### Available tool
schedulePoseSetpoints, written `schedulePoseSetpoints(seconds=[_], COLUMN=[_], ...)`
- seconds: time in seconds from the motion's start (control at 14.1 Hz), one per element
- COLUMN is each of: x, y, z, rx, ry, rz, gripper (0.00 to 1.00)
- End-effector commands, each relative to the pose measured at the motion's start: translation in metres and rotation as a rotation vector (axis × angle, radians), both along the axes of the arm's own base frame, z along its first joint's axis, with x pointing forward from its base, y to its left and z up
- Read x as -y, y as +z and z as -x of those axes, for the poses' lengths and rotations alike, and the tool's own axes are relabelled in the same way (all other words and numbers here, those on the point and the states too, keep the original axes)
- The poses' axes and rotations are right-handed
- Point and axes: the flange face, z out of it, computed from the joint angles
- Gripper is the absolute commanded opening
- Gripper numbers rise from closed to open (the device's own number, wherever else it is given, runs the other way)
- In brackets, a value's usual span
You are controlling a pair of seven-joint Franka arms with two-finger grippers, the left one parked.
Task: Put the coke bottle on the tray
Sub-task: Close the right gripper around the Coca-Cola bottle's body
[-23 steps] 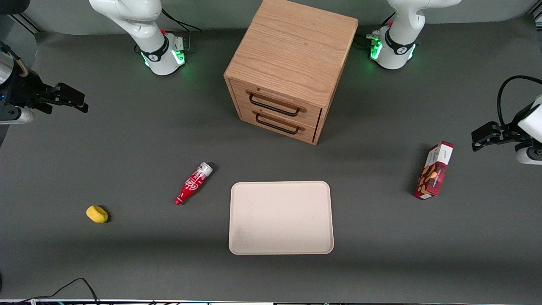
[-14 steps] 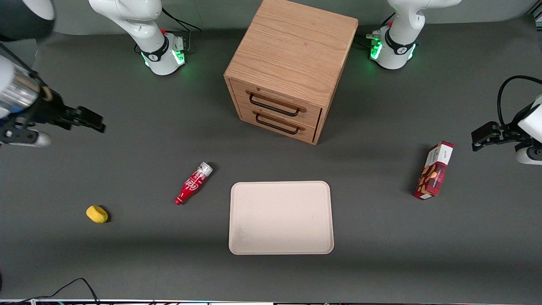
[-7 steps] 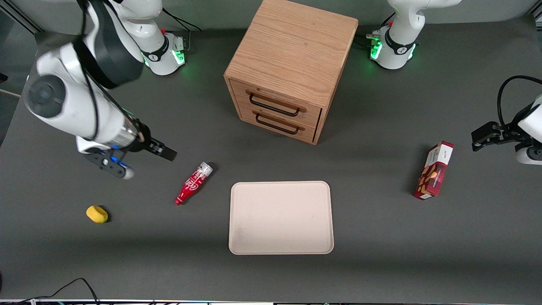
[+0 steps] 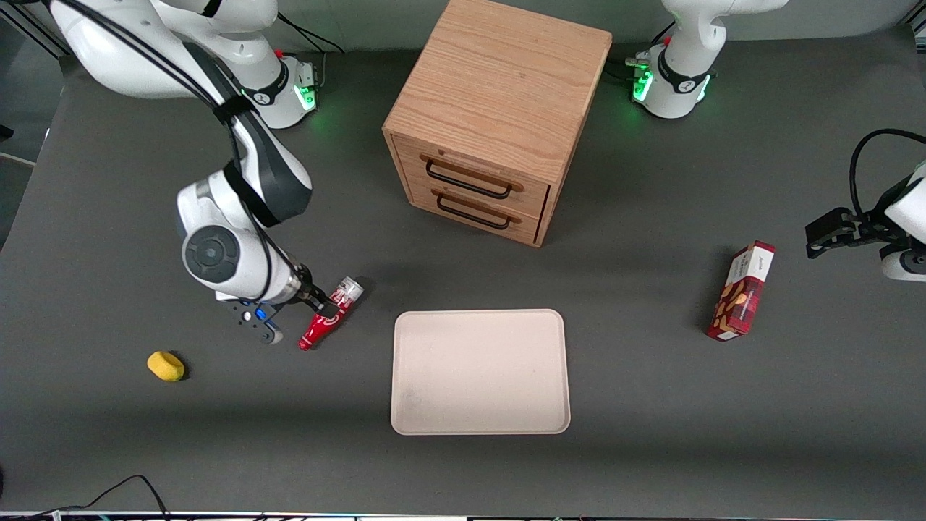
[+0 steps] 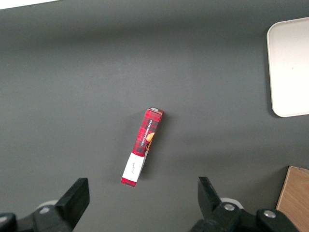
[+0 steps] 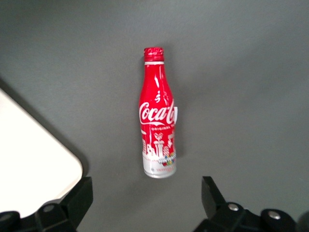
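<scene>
The coke bottle [image 4: 330,315] lies flat on the dark grey bench [image 4: 651,434], its silver-white base end farther from the front camera and its red cap nearer, the body angled slightly across the bench. It rests beside the tray [image 4: 479,372], toward the working arm's end of the bench, with a clear strip of bench between the two; no contact. The tray is a cream rectangular item with rounded corners and a low rim, lying flat and carrying nothing. The hand [image 4: 323,302] of the working arm hovers directly over the middle of the bottle. In the wrist view the hand [image 6: 147,193] has its two fingers [image 6: 77,200] spread wide, one on each side of the bottle's [image 6: 158,113] base end and apart from it; nothing is pinched. A rounded corner of the tray [image 6: 34,154] shows in that same view. A yellow lump [image 4: 166,365] sits on the bench nearer the working arm's end. A wooden two-drawer cabinet [image 4: 499,116] stands farther from the front camera than the tray. A red snack box [image 4: 741,291] lies toward the parked arm's end.
</scene>
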Motion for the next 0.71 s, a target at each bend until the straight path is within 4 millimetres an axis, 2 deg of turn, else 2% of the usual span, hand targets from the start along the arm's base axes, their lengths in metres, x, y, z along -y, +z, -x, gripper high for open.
schedulePoseSetpoints(seconds=[0.0, 0.21, 0.35, 0.64], x=[0.000, 0.012, 0.014, 0.020], y=[-0.037, -0.080, -0.102, -0.123], z=[0.000, 0.010, 0.013, 0.014], rx=[0.016, 0.064, 0.081, 0.062], ry=[-0.033, -0.017, -0.012, -0.020], rz=[0.001, 0.016, 0.010, 0.016], gripper=[1.00, 1.00, 1.00, 0.99])
